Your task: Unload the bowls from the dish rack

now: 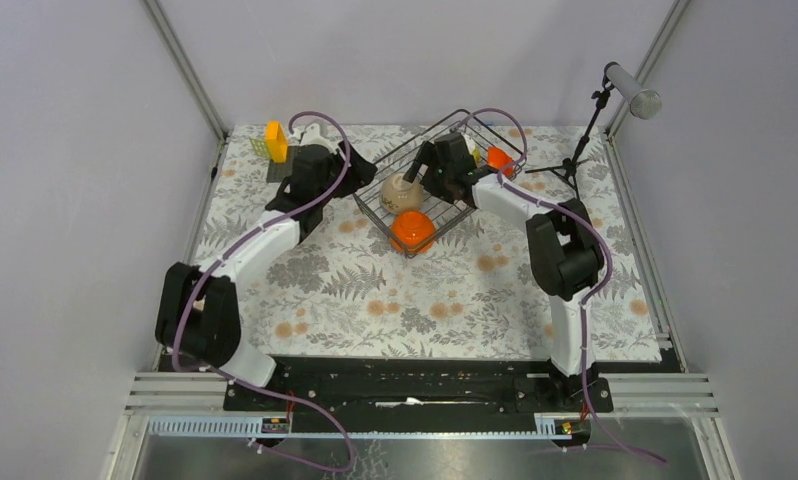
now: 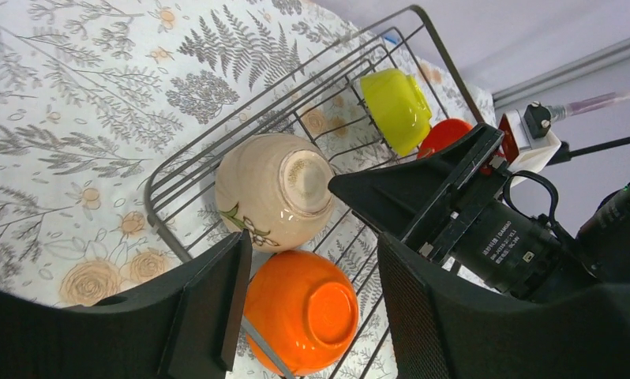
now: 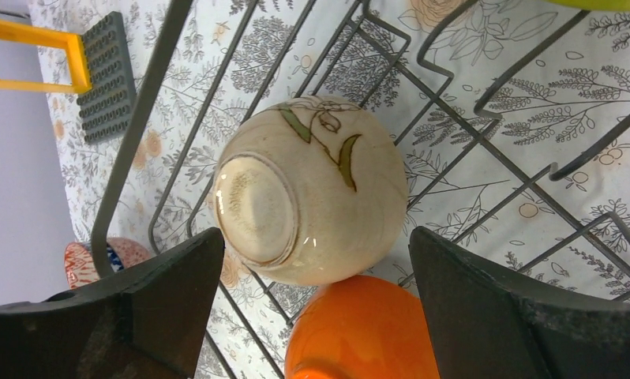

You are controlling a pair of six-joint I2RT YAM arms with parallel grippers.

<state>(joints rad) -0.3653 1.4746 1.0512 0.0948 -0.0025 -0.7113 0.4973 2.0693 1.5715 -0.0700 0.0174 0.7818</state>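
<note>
Right claw (image 3: pixel 316 245) gapes wide astride the beige bowl (image 3: pixel 312 181); left claw (image 2: pixel 312 246) stands partly open, clear of the orange bowl (image 2: pixel 296 316).

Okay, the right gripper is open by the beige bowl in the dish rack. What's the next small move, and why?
Probably ease the right gripper forward a little so its fingers straddle the beige bowl, then close. In the right wrist view the jaws stand wide open with that bowl centred between them. It lies tipped over in the dish rack beside the orange bowl, and nothing is gripped yet.
</note>
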